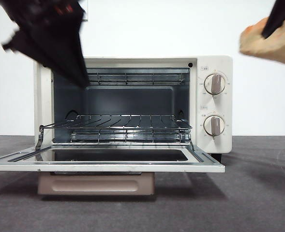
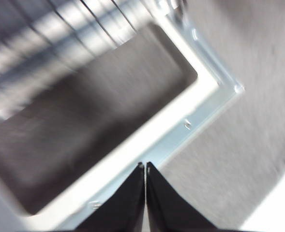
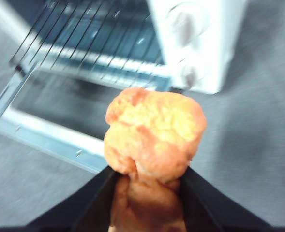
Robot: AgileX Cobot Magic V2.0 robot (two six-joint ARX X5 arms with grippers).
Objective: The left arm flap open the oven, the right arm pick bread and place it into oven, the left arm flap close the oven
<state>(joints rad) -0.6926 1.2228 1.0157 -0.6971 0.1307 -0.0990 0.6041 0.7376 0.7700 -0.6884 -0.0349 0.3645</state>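
The cream-white oven [image 1: 215,104] stands with its glass door [image 1: 108,157] flapped down flat, wire rack [image 1: 118,126] showing inside. High at the left, in front of the oven's upper corner, hangs my left gripper [image 1: 82,79], shut and holding nothing; its wrist view shows the shut jaws [image 2: 145,166] above the open door's [image 2: 132,145] frame. At the upper right my right gripper [image 1: 270,31] is shut on the golden-orange bread [image 1: 270,43], held in the air beside the oven. In the right wrist view the bread [image 3: 154,133] sits between the jaws above the door [image 3: 60,140] and knobs [image 3: 183,24].
The oven's two round knobs [image 1: 215,83] face front on its right panel. The beige bar handle [image 1: 96,183] hangs under the lowered door. Grey table surface [image 1: 258,193] spreads in front and to the right. A white wall stands behind.
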